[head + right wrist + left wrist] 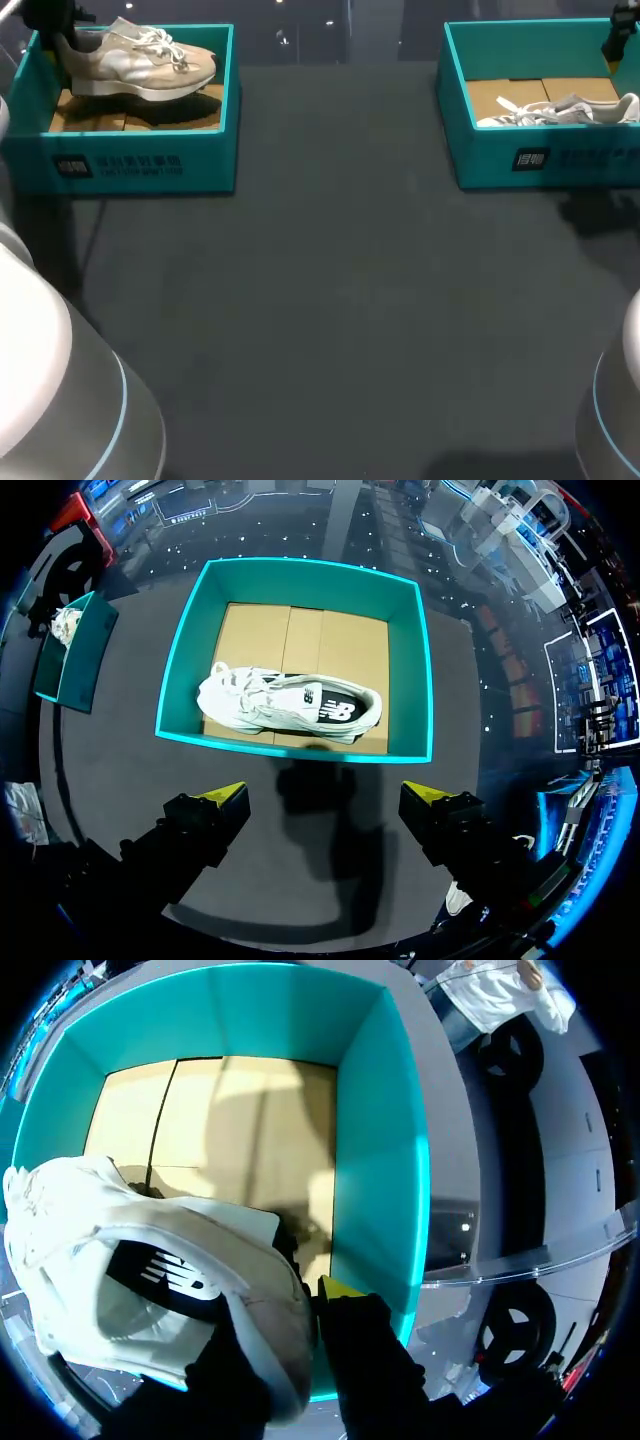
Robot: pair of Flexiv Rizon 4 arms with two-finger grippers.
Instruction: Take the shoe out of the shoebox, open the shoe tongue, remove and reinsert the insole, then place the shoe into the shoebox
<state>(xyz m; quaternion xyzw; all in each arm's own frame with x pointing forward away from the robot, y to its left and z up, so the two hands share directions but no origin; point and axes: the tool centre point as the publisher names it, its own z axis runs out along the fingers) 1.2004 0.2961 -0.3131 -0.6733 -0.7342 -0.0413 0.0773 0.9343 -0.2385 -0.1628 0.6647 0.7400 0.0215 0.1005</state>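
Left pincer (64, 40), in the upper left of the head view, is closed on the heel of the raised shoe (140, 62). One yellow fingertip (340, 1288) shows outside the heel wall and the other is hidden behind it. That shoe hangs over the cardboard floor of the left box (140, 160), toe toward the box's right wall. In the upper right corner the right pincer (325, 805) stands wide open and empty. The right box (185, 660) is ahead of its fingers, with a second shoe (285, 705) standing on its sole inside. Bare table (330, 300) separates the boxes.
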